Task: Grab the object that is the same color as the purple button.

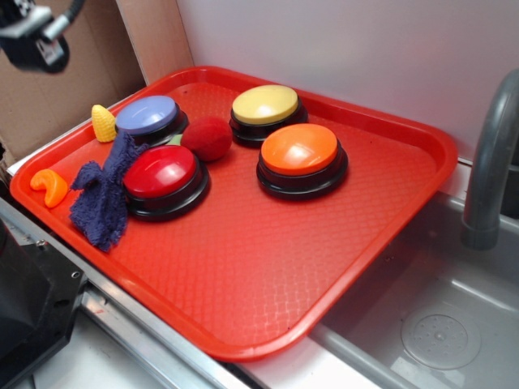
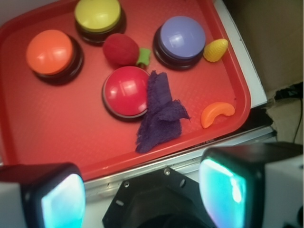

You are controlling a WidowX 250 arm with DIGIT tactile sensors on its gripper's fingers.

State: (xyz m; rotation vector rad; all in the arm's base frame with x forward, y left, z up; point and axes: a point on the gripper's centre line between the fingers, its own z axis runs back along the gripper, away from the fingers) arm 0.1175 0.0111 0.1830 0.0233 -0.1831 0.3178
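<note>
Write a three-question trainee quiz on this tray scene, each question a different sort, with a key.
1. True or false: the dark purple fuzzy cloth rag lies against the red-domed push button.
2. Multiple choice: which piece sits nearest the lavender-domed push button? A) yellow toy corn B) orange-domed push button C) orange crescent-shaped toy
3. Fill in: in the wrist view, the gripper has its fingers spread ____ , off the red plastic tray.

Key: 1 true; 2 A; 3 open.
</note>
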